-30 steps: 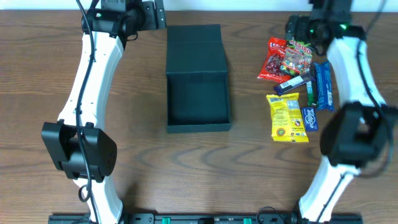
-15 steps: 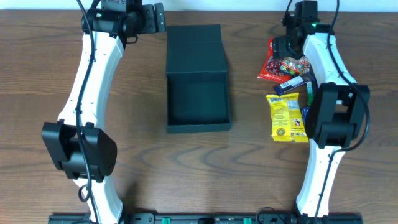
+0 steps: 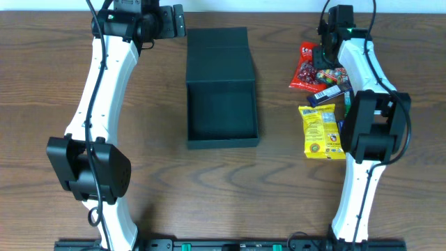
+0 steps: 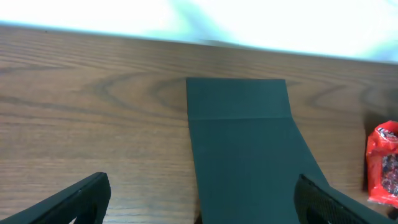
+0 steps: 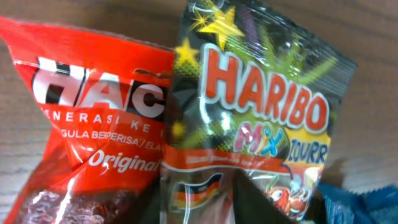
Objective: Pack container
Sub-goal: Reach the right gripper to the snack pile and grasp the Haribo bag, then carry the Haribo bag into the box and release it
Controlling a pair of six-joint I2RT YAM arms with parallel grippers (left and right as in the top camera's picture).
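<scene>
Container point(image 3: 221, 104) sits mid-counter point(image 3: 160, 174), lid flap laid open toward 12 o'clock. My left hand point(image 4: 202, 190) hangs off its 11 o'clock corner, fingers spread wide, released. Snack pile is at the container's 3 o'clock: Haribo bag point(image 5: 261, 118) overlaps the red packet point(image 5: 81, 124), with the yellow packet point(image 3: 322, 130) at their 6 o'clock. My right hand point(image 3: 326, 61) is right over the red/Haribo pair. It's closing.
</scene>
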